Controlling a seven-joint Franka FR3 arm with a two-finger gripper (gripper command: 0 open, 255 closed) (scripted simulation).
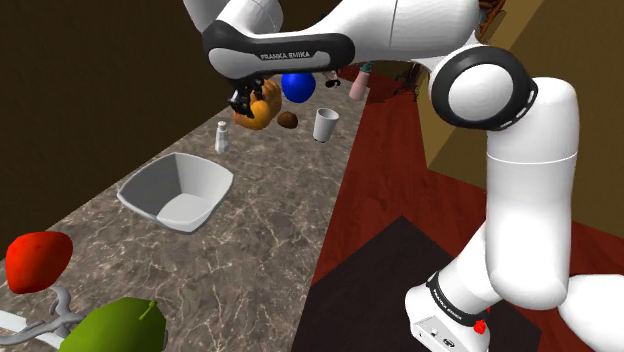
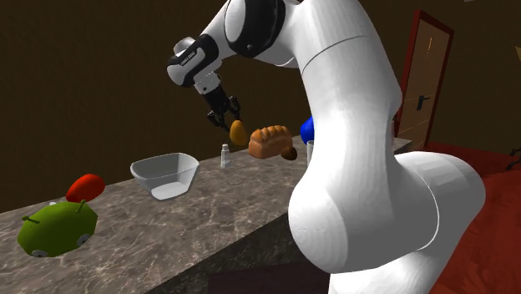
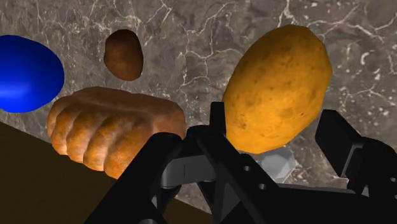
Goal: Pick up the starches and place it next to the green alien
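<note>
My black gripper [image 2: 226,118] is shut on a yellow-orange potato [image 2: 238,132], which hangs in the air above the far part of the marble counter [image 1: 250,230]. In the wrist view the potato [image 3: 277,89] sits clasped between the two fingers [image 3: 217,124]. The green alien [image 2: 55,230] lies at the near end of the counter, at the second exterior view's lower left, far from the gripper. In the shoulder view the alien [image 1: 115,325] is at the bottom left and the potato [image 1: 262,110] is under the hand.
A brown bread loaf [image 3: 108,130], a blue ball [image 3: 25,73] and a small brown lump [image 3: 123,54] lie beside the potato. A salt shaker [image 1: 222,136], white cup [image 1: 325,123] and white bowl [image 1: 175,190] stand on the counter. A red object [image 1: 38,260] lies near the alien.
</note>
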